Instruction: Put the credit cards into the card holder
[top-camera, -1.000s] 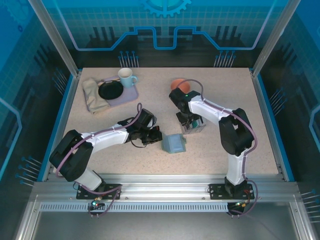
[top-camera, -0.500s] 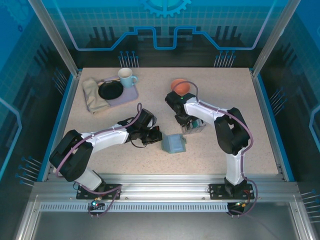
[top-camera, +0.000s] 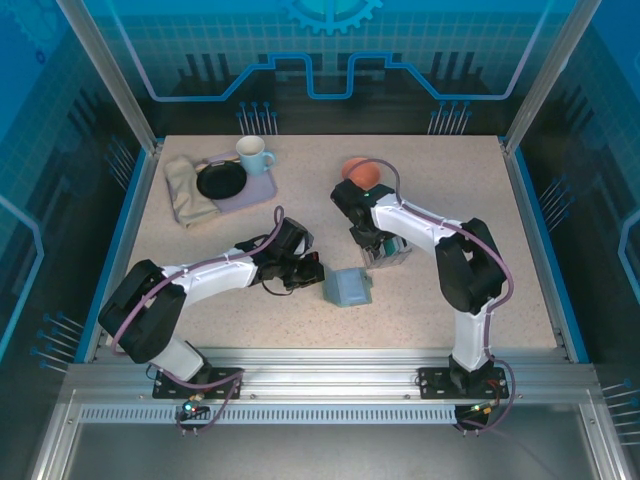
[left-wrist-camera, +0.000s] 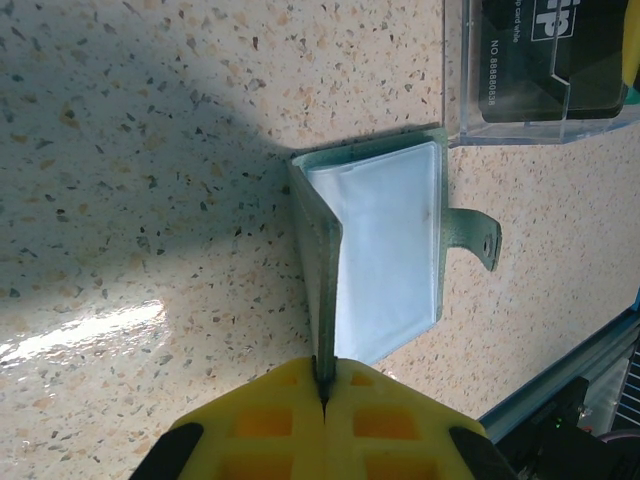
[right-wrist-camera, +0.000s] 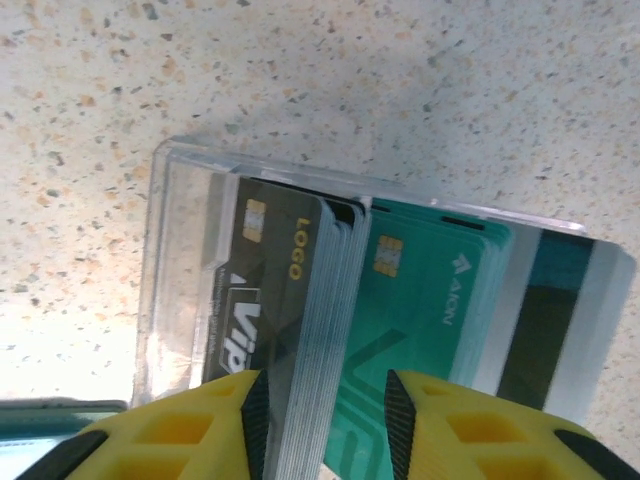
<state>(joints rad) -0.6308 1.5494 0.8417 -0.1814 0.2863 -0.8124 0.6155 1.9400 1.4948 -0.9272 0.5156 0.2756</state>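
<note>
Evidently an early stage of the task. At the centre of the overhead view, the card holder (top-camera: 349, 288) lies on the speckled table (top-camera: 450, 180). The left gripper (top-camera: 312, 272) has its jaws pressed together on the edge of 1 flap. The left wrist view shows this flap raised on edge and the holder (left-wrist-camera: 385, 250) spread open, its pale lining bare, with no card visibly inside. Just above and to the right in the overhead view stands a clear box (top-camera: 392, 252) with the right gripper (top-camera: 378, 252) over it. In the right wrist view, the credit cards (right-wrist-camera: 330, 290) sit stacked in this box (right-wrist-camera: 180, 260), 1 dark and 1 teal face showing. The right gripper (right-wrist-camera: 325, 420) has its 2 jaws spread astride part of the stack, and a firm pinch cannot be confirmed. Remaining, by this reading: extracting each card and sliding it into the open holder.
</note>
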